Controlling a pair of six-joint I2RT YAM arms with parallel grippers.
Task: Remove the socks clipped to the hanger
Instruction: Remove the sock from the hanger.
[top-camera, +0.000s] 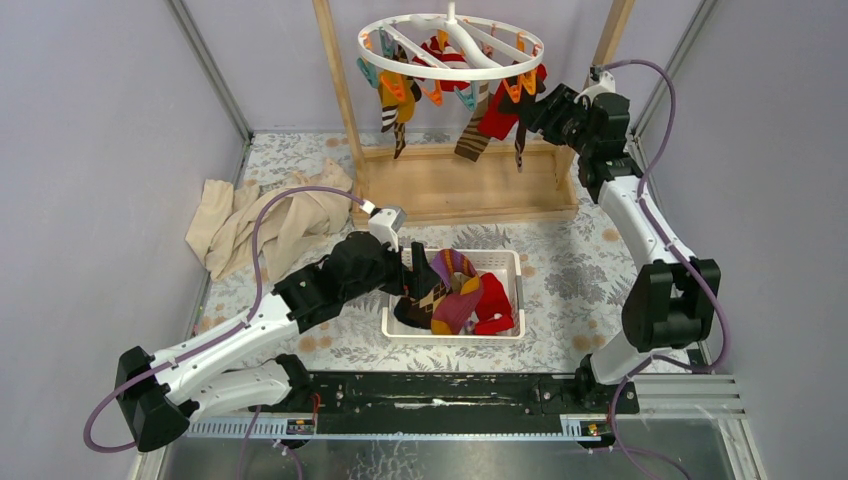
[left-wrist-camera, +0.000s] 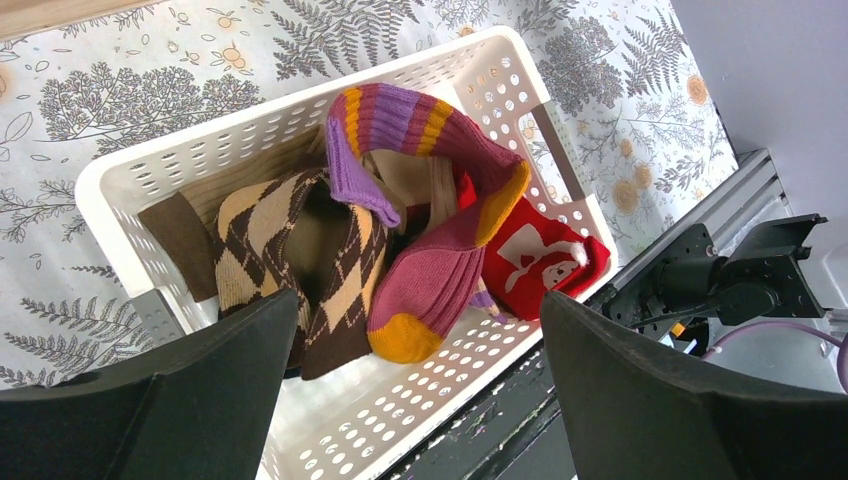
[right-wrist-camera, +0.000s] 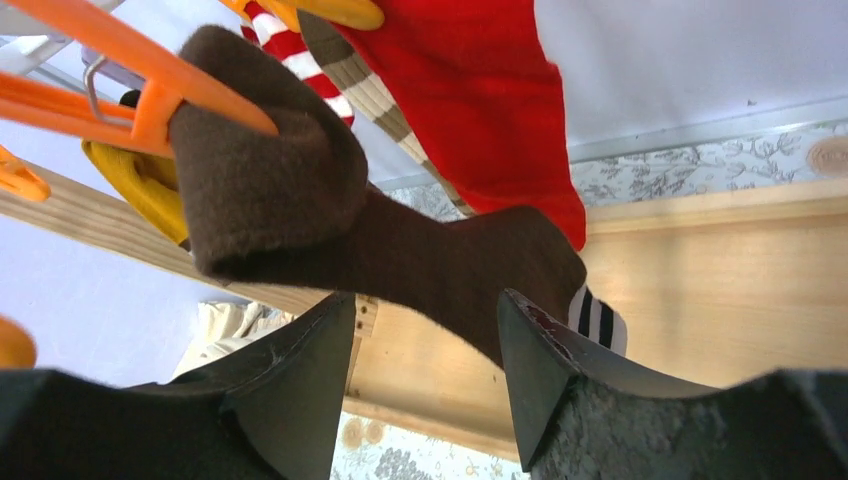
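The white ring hanger (top-camera: 450, 45) hangs from the wooden rack with several socks clipped under it, among them a red one (top-camera: 500, 118), a striped brown one (top-camera: 472, 138) and a mustard one (top-camera: 402, 100). My right gripper (top-camera: 535, 108) is raised to the ring's right side. In the right wrist view it (right-wrist-camera: 425, 310) is open, its tips just below a brown sock (right-wrist-camera: 330, 215) held by an orange clip (right-wrist-camera: 150, 95), with a red sock (right-wrist-camera: 480, 90) behind. My left gripper (top-camera: 410, 270) is open and empty (left-wrist-camera: 420, 400) over the basket's left end.
A white perforated basket (top-camera: 452, 336) in front of the rack holds an argyle sock (left-wrist-camera: 300, 260), a purple-pink striped sock (left-wrist-camera: 430, 210) and a red sock (left-wrist-camera: 530, 260). A beige cloth (top-camera: 260, 220) lies at the left. The rack's wooden base (top-camera: 470, 185) stands behind the basket.
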